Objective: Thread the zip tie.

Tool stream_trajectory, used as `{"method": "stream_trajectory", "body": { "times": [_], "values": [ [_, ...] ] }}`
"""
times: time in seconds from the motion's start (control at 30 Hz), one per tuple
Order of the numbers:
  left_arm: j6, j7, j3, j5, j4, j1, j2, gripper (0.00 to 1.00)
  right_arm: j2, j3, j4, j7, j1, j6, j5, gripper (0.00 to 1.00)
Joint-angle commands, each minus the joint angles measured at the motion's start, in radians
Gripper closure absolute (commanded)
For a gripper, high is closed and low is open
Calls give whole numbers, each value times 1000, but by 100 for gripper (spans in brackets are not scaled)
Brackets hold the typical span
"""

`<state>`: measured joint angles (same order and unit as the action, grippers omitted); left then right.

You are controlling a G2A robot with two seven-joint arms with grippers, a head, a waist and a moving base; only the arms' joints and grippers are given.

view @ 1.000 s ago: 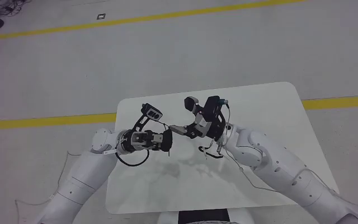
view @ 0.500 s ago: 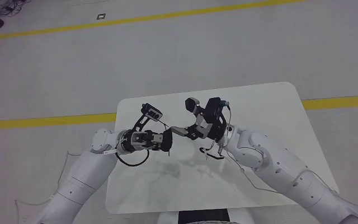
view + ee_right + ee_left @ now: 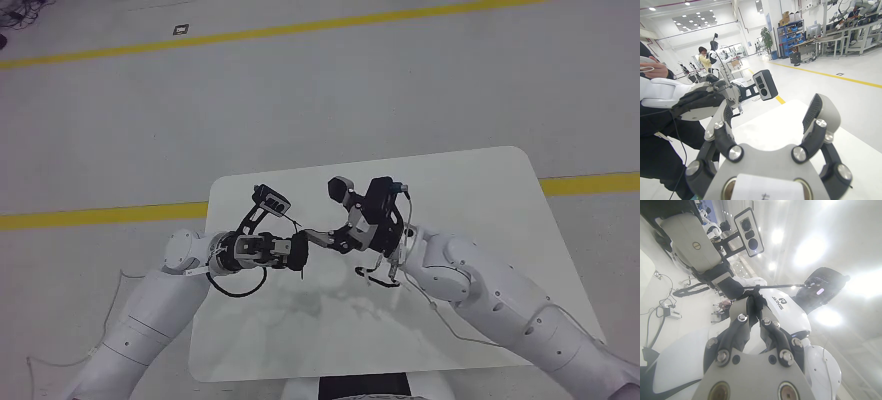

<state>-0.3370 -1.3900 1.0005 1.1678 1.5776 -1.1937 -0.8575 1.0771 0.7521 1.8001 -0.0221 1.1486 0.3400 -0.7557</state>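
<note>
Both claws meet in the air above the left half of the counter (image 3: 480,200), roughly midway between its far and near edges and well inside its left edge. The wider stretch of the counter lies to their right. Grey floor (image 3: 400,90) with yellow lines runs beyond the far and side edges.

The left claw (image 3: 297,250) is closed on the tie (image 3: 776,286), pinching it near one end between its fingers (image 3: 738,308). From the pinch the tie runs out as a thin, straight, dark strip, free in the air.

The right claw (image 3: 322,237) is spread wide and grips nothing. One of its fingers (image 3: 726,113) sits just beside the left claw, and the other is well apart from it, over the counter. The tie stands outside the right claw's gap, next to that nearer finger. In the left wrist view the finger's dark pad lies at the tie's short end by the pinch. Whether the pad and the tie touch cannot be told.
</note>
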Motion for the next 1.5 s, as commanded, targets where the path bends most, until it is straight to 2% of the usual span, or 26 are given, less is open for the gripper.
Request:
{"method": "stream_trajectory", "body": {
  "times": [0.0,0.47,0.73,0.93,1.13,1.33,1.47],
  "values": [
    [0,0,0,0,0,0,0,100,0,-3,-2,1,-3,0,2,0],
    [0,0,0,0,0,0,0,100,5,-15,-12,10,-22,0,13,0],
    [0,0,0,0,0,0,0,100,5,-18,-9,8,-26,0,14,11],
    [0,0,0,0,0,0,0,100,5,-21,-7,8,-28,0,15,13],
    [0,0,0,0,0,0,0,100,5,-21,-7,7,-28,0,17,27],
    [0,0,0,0,0,0,0,100,3,-22,-5,6,-28,0,18,51],
    [0,0,0,0,0,0,0,100,2,-22,-3,3,-26,0,17,52]
  ]
}}
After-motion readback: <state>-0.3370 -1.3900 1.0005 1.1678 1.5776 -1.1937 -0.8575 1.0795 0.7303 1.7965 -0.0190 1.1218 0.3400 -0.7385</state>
